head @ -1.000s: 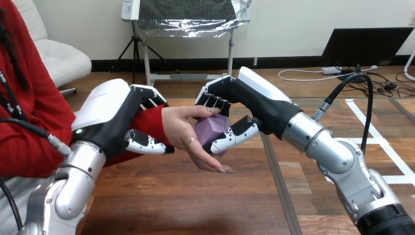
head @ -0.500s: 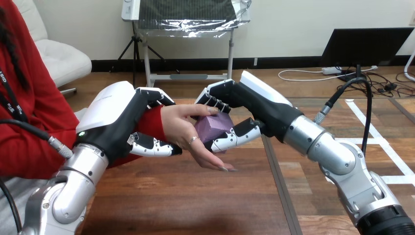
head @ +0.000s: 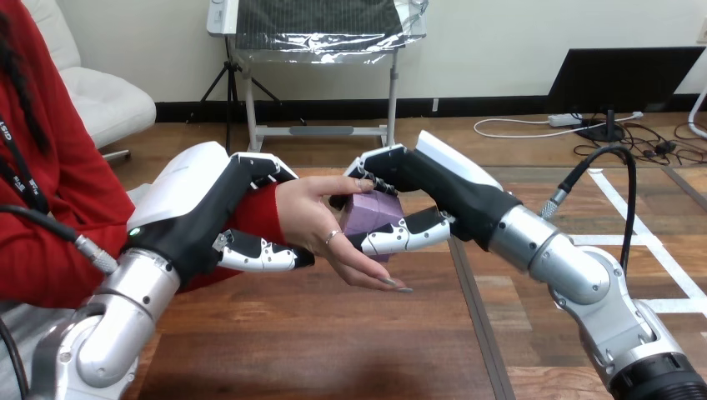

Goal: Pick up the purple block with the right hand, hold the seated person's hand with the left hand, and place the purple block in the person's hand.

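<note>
- The right hand (head: 433,190) reached in from the right and grasped the block (head: 372,215). Its fingers (head: 377,177) curled over the block's top and its thumb (head: 400,237) pressed along the underside.
- The purple block sat between those fingers and thumb, at the tip end of the right hand and above the table (head: 333,350), not resting on it.
- The person's hand (head: 310,221) lay just left of the right hand's fingertips, with its palm turned toward the block.
- The block's left face lay against that open palm. The person's thumb stretched across the block's top edge, right by the right hand's fingers, and the person's fingers sloped down and to the right beneath the robot's thumb.
- Both the right hand and the person's hand were on the block.
- The left hand (head: 196,204) was clasped on the person's wrist (head: 260,208), on the red sleeve, with its fingers curled over the top and its thumb (head: 263,254) closed beneath.
- The person's hand stuck out past the left hand's fingertips, so it lay between the two robot hands.
</note>
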Robot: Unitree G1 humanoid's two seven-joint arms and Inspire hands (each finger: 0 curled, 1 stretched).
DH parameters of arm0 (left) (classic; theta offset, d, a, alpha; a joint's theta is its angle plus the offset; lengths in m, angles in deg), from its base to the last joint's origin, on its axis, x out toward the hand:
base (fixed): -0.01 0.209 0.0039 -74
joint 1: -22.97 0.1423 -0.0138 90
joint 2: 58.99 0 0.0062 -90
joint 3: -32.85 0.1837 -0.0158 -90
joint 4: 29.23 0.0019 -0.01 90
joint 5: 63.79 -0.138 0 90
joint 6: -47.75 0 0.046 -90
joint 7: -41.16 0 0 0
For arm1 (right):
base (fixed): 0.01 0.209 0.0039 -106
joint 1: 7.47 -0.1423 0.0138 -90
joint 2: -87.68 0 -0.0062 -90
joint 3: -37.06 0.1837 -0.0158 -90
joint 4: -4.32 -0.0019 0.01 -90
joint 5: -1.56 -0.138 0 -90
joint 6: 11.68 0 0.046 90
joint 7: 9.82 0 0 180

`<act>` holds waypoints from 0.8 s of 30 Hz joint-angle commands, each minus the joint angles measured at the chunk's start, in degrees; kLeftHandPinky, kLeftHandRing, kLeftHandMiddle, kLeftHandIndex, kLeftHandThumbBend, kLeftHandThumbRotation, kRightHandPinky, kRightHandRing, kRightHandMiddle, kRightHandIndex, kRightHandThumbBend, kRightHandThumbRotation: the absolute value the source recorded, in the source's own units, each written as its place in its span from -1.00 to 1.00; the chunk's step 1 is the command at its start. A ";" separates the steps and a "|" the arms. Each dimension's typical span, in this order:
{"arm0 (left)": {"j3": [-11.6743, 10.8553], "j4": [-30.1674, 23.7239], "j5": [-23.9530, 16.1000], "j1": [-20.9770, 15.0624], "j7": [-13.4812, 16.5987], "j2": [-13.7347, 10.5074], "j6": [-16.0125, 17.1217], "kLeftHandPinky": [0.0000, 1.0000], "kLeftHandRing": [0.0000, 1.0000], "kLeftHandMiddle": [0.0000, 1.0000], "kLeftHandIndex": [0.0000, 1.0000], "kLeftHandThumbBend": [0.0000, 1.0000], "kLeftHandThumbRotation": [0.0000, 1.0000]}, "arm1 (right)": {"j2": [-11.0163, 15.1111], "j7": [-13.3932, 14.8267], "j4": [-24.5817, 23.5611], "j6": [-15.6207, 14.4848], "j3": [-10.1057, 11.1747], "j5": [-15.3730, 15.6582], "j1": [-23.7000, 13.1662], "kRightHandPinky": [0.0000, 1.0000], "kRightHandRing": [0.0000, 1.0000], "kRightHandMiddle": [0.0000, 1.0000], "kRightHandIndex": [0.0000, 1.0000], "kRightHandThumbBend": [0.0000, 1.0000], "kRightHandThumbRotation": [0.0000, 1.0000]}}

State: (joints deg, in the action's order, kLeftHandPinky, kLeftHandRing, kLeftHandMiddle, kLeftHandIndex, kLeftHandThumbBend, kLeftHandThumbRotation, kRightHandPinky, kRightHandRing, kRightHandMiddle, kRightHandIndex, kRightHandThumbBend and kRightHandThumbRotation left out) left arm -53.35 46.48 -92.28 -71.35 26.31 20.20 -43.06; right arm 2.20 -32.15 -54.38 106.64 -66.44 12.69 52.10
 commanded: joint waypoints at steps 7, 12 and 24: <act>-1.49 -6.23 4.62 0.31 -4.94 -1.78 0.68 -0.14 0.08 0.20 0.23 0.50 -0.52 | 0.76 0.92 2.87 1.34 2.08 -0.34 -1.69 -0.03 0.06 0.12 0.15 0.02 0.76; -2.41 -7.93 7.74 1.75 -7.89 -2.10 -0.04 -0.12 0.13 0.25 0.27 0.53 -0.49 | 1.09 1.13 3.66 1.93 2.18 -0.14 -1.40 -0.01 0.07 0.13 0.16 0.17 0.91; -4.21 -12.62 14.01 7.92 -10.02 -1.05 0.81 0.05 0.28 0.36 0.39 0.82 -0.18 | 1.89 0.20 3.73 1.95 2.66 -1.06 0.10 -0.01 0.07 0.14 0.18 0.27 0.98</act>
State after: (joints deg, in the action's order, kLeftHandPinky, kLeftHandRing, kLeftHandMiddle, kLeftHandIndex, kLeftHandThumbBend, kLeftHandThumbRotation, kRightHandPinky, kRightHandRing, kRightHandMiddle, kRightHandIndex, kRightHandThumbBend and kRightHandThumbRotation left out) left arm -58.30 39.70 -81.86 -65.44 17.19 18.17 -44.35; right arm 2.66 -32.18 -51.24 109.19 -66.38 12.79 52.67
